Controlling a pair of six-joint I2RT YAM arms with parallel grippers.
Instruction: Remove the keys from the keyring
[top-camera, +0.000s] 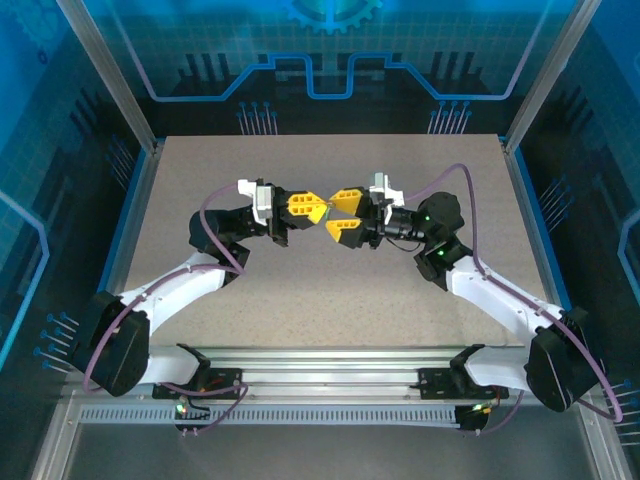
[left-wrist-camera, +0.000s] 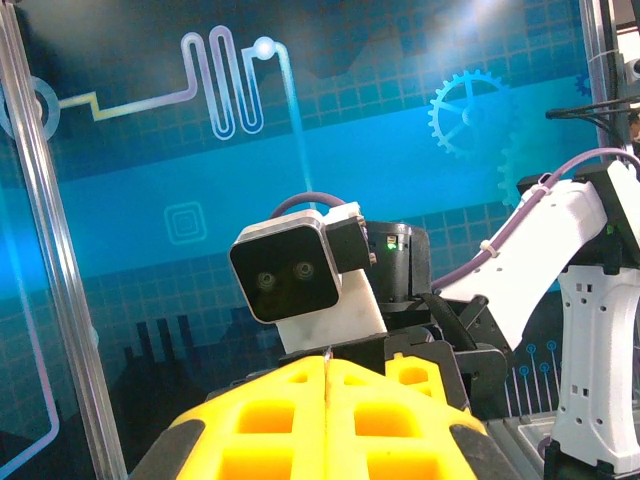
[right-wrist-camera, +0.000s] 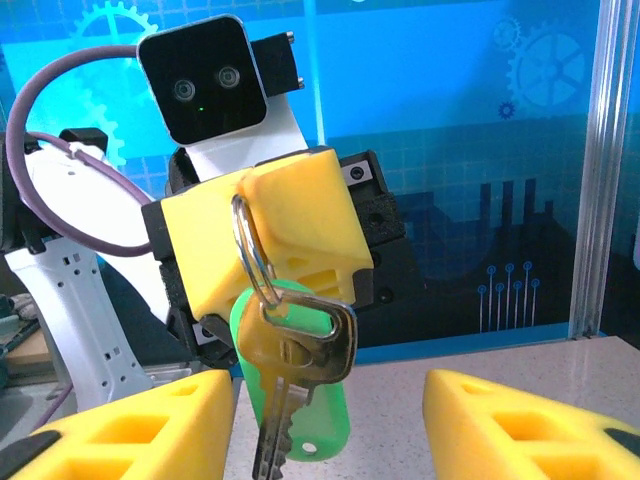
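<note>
Left fingers (right-wrist-camera: 290, 240) are pressed together and pinching the top of the metal ring (right-wrist-camera: 247, 250), so the bundle hangs in the air above the tabletop (top-camera: 300, 300), roughly mid-table. The key (right-wrist-camera: 295, 345) hangs from the ring with its head up and blade down. There may be a second key stacked behind it, can't tell. The green tag (right-wrist-camera: 325, 420) hangs on the same ring, directly behind the key and touching it. The key's tip runs off the bottom of the right wrist view.

Right fingers (right-wrist-camera: 130, 425) are spread, one on each side of the hanging key and tag. There is a visible gap on both sides and nothing is gripped.

From above, the two arms meet nose to nose. Left fingers (top-camera: 303, 206) point at the right fingers (top-camera: 347, 197), with a sliver of green tag (top-camera: 322, 210) between them.

In the left wrist view the left fingers (left-wrist-camera: 280, 430) show only a thin seam between them, and they face the right arm's wrist camera (left-wrist-camera: 290, 275) close up.
</note>
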